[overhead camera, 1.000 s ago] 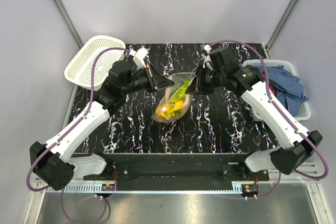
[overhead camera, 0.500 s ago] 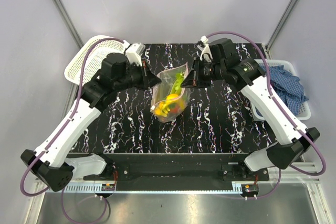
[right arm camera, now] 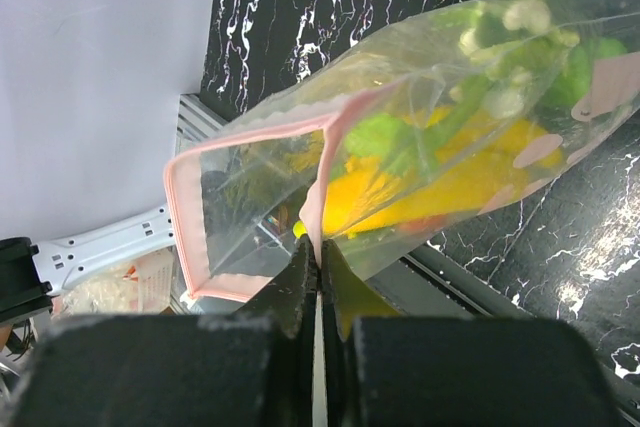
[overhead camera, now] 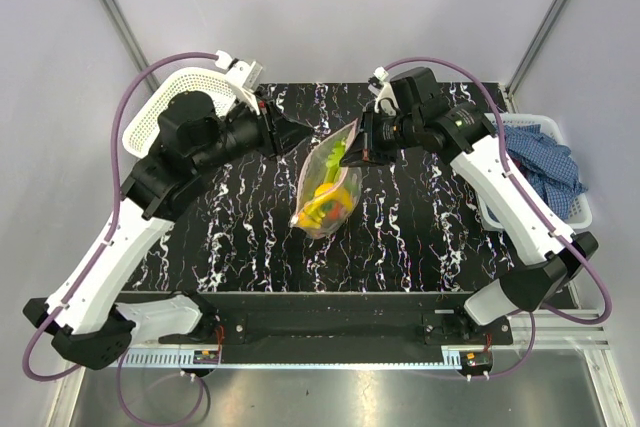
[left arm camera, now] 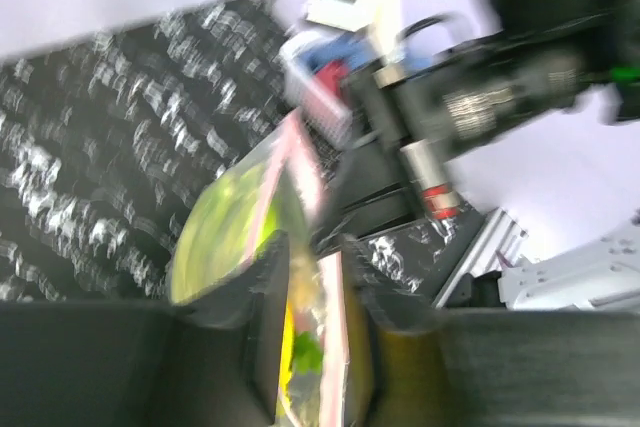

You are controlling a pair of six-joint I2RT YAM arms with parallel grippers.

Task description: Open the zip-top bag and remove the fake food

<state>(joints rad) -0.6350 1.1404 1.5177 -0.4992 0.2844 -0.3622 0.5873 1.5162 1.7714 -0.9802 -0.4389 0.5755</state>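
Note:
The zip-top bag [overhead camera: 328, 187] hangs between my two grippers above the middle of the black marbled table [overhead camera: 430, 237]. Its pink zip rim is spread open in the right wrist view [right arm camera: 240, 137]. The fake food [overhead camera: 326, 203], yellow, green and orange pieces, lies in the bag's lower part [right arm camera: 400, 182]. My right gripper [overhead camera: 360, 150] is shut on one wall of the rim [right arm camera: 318, 247]. My left gripper [overhead camera: 306, 137] is at the bag's left side. In the blurred left wrist view its fingers [left arm camera: 268, 277] stand slightly apart with the pink rim [left arm camera: 330, 317] beyond them.
A white mesh basket [overhead camera: 160, 112] sits at the table's back left corner. A white bin with a blue checked cloth [overhead camera: 545, 162] stands at the right edge. Grey walls enclose the table on three sides.
The left gripper rose, and the bag's mouth spread. The left gripper moved up and to the left.

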